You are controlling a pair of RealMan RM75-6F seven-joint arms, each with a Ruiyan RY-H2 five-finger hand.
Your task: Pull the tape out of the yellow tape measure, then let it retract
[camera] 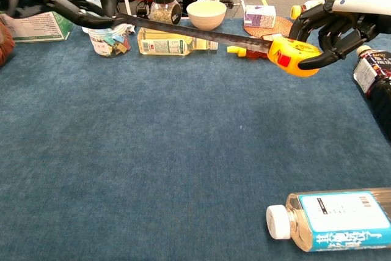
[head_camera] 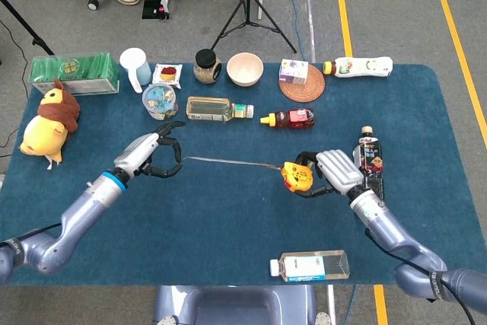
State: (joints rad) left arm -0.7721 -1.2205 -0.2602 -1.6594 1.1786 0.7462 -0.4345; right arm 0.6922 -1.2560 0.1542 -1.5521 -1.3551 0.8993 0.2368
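the yellow tape measure (head_camera: 297, 176) is gripped in the right hand (head_camera: 332, 173), held up off the blue table (head_camera: 228, 218) just left of the dark bottle (head_camera: 370, 159). its tape (head_camera: 228, 161) is drawn out leftward from the case, and the far end is pinched by the fingers of the left hand (head_camera: 152, 156), well to the left of the case. so both hands are closed on something: right around the case, left on the tape tip.

handling-wise, the case looks like hard plastic, small and light, easily wrapped by a hand, so it's probably best held around the body like it is now. the blade would be expected to be thin springy metal: stiff along its length while curved, but likely to buckle if twisted, and the edges could slip out of a loose pinch. the tip is judged the right place to hold it. if the end is let go all at once, a fast snap-back toward the case should be expected, so the case grip needs to be firm.

counts: one tape measure, one tape. elsewhere on the table, five bottles can be counted, one white bowl (head_camera: 244, 68), one glass jar (head_camera: 206, 65), one plush toy (head_camera: 47, 120), one green box (head_camera: 74, 74).
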